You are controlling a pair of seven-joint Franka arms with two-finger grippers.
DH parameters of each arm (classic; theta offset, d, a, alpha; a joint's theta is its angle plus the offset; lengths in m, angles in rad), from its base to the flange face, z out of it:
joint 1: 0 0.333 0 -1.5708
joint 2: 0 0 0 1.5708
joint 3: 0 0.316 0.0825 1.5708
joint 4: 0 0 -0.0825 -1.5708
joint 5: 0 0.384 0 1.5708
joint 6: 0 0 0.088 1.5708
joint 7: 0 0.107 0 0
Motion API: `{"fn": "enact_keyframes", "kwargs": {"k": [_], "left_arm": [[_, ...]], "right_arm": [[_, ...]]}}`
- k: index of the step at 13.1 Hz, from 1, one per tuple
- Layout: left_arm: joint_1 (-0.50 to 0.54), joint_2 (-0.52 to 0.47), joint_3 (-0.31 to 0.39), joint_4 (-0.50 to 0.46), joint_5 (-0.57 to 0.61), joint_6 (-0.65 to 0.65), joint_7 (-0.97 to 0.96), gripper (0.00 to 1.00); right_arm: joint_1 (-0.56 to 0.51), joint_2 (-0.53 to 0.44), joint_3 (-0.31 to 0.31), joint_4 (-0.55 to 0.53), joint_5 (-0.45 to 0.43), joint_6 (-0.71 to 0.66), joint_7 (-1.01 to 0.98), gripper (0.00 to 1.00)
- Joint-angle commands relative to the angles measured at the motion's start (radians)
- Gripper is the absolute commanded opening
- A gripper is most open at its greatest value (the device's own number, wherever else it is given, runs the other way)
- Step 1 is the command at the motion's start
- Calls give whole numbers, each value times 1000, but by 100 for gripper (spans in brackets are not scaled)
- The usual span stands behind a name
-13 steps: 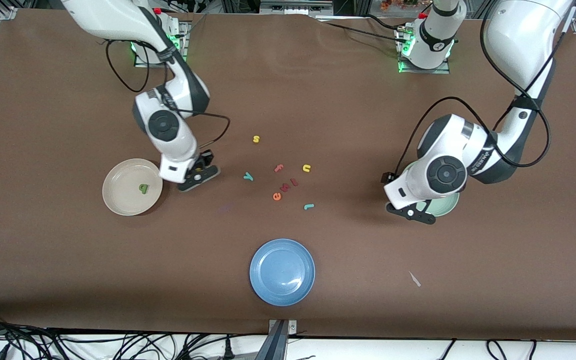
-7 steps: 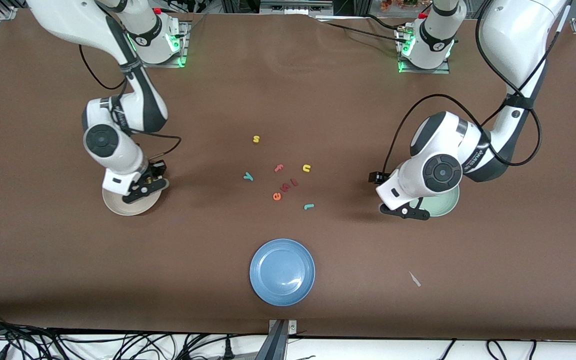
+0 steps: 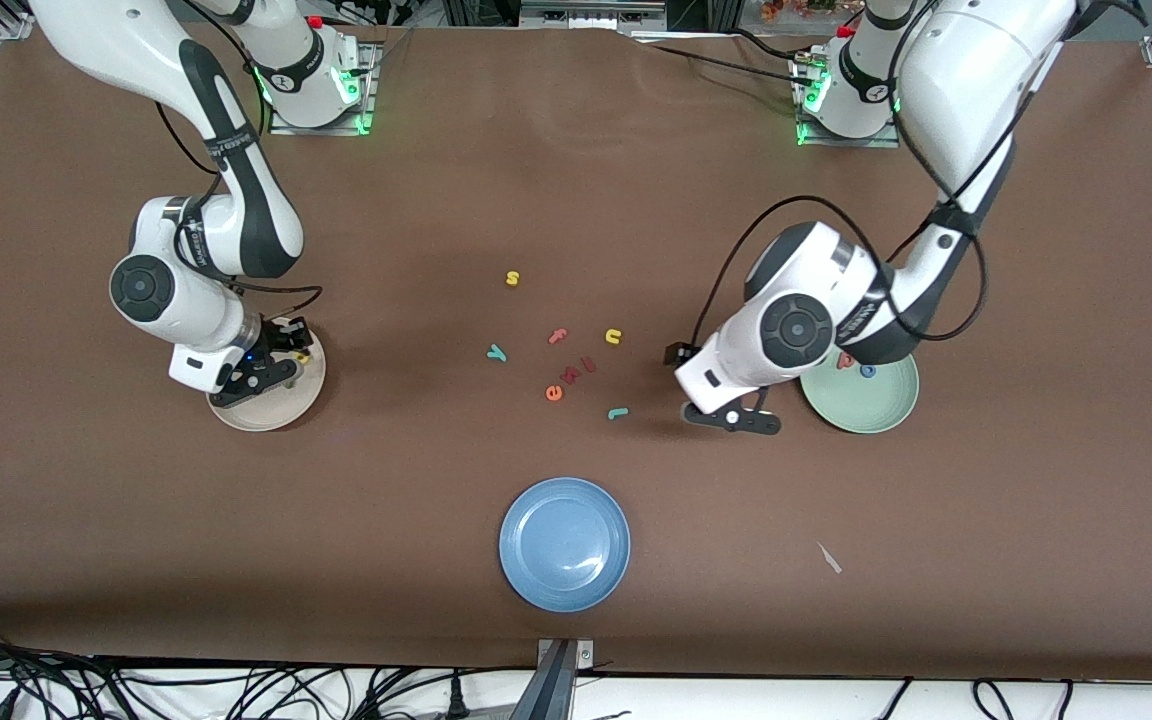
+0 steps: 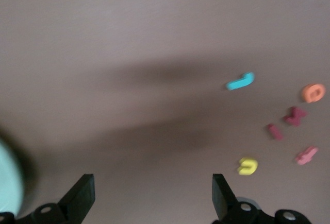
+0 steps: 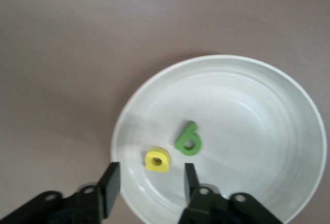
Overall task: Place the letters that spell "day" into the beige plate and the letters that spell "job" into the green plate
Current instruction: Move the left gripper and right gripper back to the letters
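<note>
The beige plate [image 3: 281, 405] [image 5: 258, 126] holds a dark green letter [image 5: 187, 139] and a yellow rounded letter [image 5: 157, 160]. My right gripper [image 3: 256, 377] [image 5: 152, 175] hangs open just above that plate, the yellow letter lying free past its fingertips. The green plate [image 3: 866, 405] holds a pinkish-red "b" [image 3: 846, 360] and a blue "o" [image 3: 868, 371]. My left gripper [image 3: 733, 417] [image 4: 152, 188] is open and empty over bare table between the green plate and the teal "j" [image 3: 618, 412] [image 4: 241, 81]. The teal "y" [image 3: 497, 352] lies on the table.
Loose letters lie mid-table: a yellow "s" [image 3: 512, 278], pink "f" [image 3: 558, 336], yellow "u" [image 3: 613, 337], orange "e" [image 3: 554, 393] and two small red ones [image 3: 578, 370]. A blue plate [image 3: 564, 543] sits nearer the camera. A paper scrap [image 3: 829, 558] lies toward the left arm's end.
My right gripper moved from beside the beige plate to over it and opened, leaving the yellow letter in the plate. My left gripper swung from over the green plate toward the loose letters.
</note>
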Motion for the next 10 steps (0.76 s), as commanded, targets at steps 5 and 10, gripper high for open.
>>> {"fn": "enact_keyframes", "kwargs": {"k": [5,10], "left_arm": [[-48,132,15,42,-11,197,309,100],[-48,160,23,42,-11,265,709,100]], "right_arm": [[6,-38,142,92,18,-132,31,100],[9,34,250,185,7,-132,-56,100]]}}
